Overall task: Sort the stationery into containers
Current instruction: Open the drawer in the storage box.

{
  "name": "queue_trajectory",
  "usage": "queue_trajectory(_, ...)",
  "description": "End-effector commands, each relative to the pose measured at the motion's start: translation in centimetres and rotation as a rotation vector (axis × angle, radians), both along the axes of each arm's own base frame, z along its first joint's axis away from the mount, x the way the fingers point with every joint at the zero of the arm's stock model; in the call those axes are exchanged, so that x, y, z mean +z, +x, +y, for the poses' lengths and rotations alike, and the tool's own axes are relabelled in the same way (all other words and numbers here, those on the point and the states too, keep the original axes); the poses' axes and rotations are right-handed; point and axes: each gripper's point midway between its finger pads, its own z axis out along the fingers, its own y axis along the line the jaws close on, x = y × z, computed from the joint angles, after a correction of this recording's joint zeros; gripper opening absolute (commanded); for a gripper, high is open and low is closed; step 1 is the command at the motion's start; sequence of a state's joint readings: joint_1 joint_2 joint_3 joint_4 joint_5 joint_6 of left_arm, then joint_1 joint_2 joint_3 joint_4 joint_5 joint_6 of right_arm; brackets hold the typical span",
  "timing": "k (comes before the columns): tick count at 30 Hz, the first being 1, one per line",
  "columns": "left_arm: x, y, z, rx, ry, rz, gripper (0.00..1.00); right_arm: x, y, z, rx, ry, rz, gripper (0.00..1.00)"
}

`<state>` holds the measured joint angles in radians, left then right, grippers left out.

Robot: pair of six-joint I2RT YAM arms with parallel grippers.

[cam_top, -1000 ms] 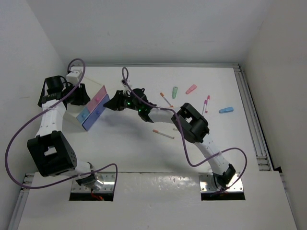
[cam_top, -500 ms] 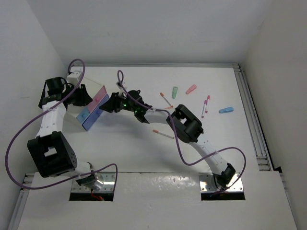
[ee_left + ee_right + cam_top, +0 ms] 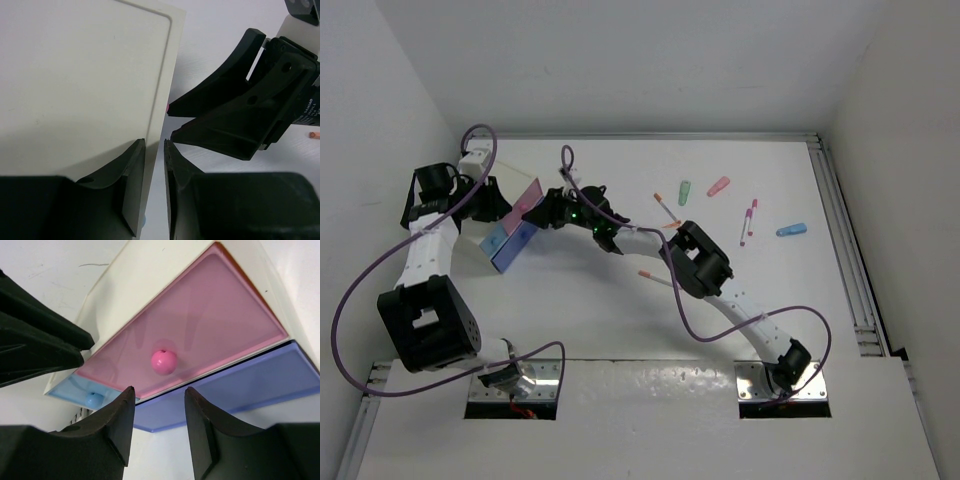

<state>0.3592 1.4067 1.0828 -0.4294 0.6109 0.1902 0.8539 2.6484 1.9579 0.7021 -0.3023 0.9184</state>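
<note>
**Left arm:** we log it bent toward the counter's (image 3: 580, 310) far left. Its pincer (image 3: 155, 142) is closing on the cream wall of the drawer unit (image 3: 515, 225).
**Right arm:** stretched leftward, pincer (image 3: 159, 390) apart, just short of the pink drawer's (image 3: 215, 315) knob (image 3: 164, 362).
**Unit:** long axis diagonal, fronts facing right.
**Drawers:** one pink, two blue.
**Far right, loose:** green marker (image 3: 685, 187), pink marker (image 3: 718, 185), light-blue marker (image 3: 791, 230), one each.

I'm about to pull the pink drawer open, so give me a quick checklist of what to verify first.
1. Right gripper open: ok.
2. Pink knob centred ahead of its jaws: ok, not yet enclosed.
3. Pink drawer front unobstructed: ok.
4. Left gripper straddling the drawer unit wall: ok.
5. Firm clamp on that wall: cannot tell.
6. Loose pen clear of the right arm: not ok, it lies close beside the elbow.
</note>
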Motion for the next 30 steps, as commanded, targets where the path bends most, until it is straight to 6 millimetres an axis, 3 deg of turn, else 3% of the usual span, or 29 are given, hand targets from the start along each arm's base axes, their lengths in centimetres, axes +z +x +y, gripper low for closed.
queue_trajectory(1, -4.6, -3.4, -1.5, 0.007, -0.085, 0.204, 0.28, 2.7, 1.0, 0.6, -0.031, 0.055, -0.082, 0.44)
queue_trajectory(16, -6.0, -4.3, -1.8, 0.001, -0.090, 0.226, 0.27, 3.1, 2.1, 0.9, -0.061, 0.063, -0.166, 0.43)
queue_trajectory(30, -5.9, -4.1, -2.1, -0.005, -0.108, 0.223, 0.26, 3.6, 2.8, 1.1, -0.084, 0.062, -0.187, 0.38)
